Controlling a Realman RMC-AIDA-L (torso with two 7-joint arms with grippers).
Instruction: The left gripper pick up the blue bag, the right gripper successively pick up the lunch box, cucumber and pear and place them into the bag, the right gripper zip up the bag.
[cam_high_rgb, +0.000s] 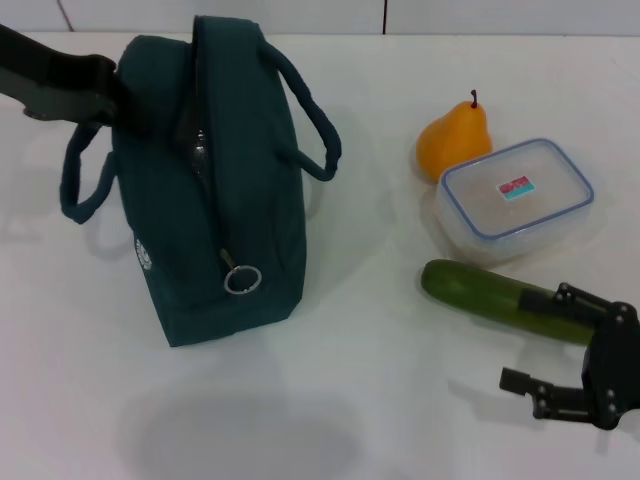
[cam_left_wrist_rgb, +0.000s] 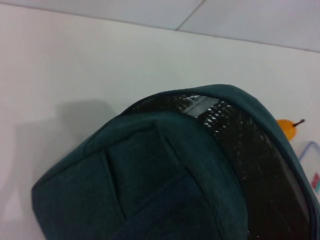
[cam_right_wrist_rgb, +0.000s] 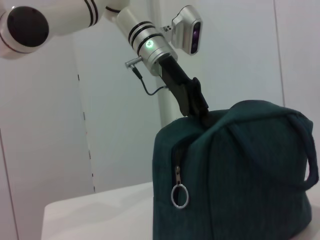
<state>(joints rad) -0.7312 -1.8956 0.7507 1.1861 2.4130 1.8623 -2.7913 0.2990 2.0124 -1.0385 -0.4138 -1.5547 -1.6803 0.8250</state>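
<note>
- The white table (cam_high_rgb: 330, 400) has open room in front of the blue bag (cam_high_rgb: 235, 200).
- The bag stands upright, zip partly open; the left claw (cam_high_rgb: 105, 85) grasps its far top edge.
- Lunch box (cam_high_rgb: 515, 195), cucumber (cam_high_rgb: 500, 298) and pear (cam_high_rgb: 455, 140) lie clustered at the right.
- The right claw (cam_high_rgb: 525, 385) hangs released just in front of the cucumber.

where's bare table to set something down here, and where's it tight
Bare white table runs between the dark teal fabric bag and the green cucumber, and along the near edge in front of the bag. It is tight on the right: orange-yellow pear, clear blue-rimmed lunch box and cucumber cluster together, with the right gripper just before them.
</note>
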